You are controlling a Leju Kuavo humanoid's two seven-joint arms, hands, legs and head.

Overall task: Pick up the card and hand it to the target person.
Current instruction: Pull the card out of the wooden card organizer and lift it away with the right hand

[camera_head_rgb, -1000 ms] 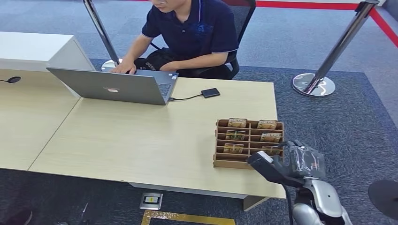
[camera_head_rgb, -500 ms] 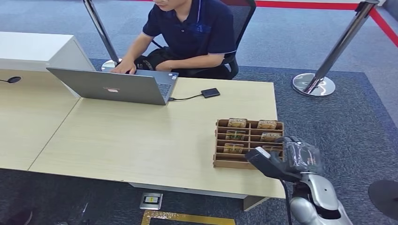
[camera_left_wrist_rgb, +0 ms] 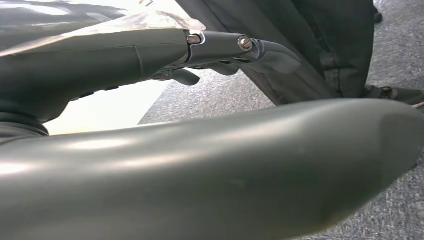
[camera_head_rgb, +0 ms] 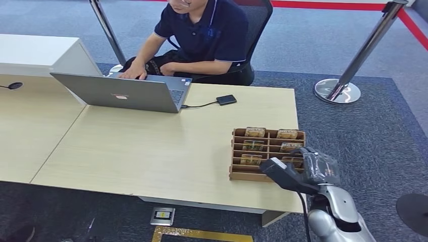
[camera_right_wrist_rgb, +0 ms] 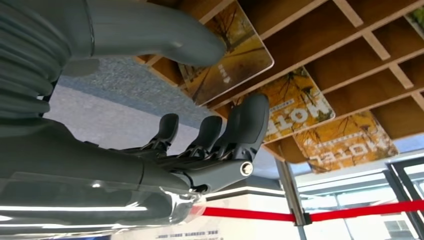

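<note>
Lower right of the head view: my right hand (camera_head_rgb: 303,170), fingers spread and holding nothing, at the near right corner of the wooden card rack (camera_head_rgb: 238,151). Wrist view: the card (camera_right_wrist_rgb: 227,52) stands in its slot between my thumb (camera_right_wrist_rgb: 165,32) and fingers (camera_right_wrist_rgb: 247,125); contact unclear. My left hand (camera_left_wrist_rgb: 235,50): holding nothing. Upper centre: seated person (camera_head_rgb: 202,38) behind the laptop (camera_head_rgb: 121,93).

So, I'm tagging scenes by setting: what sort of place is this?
Probably a reception desk: a wooden rack of cards printed "Motel", a person at a laptop, and queue-barrier posts.
</note>
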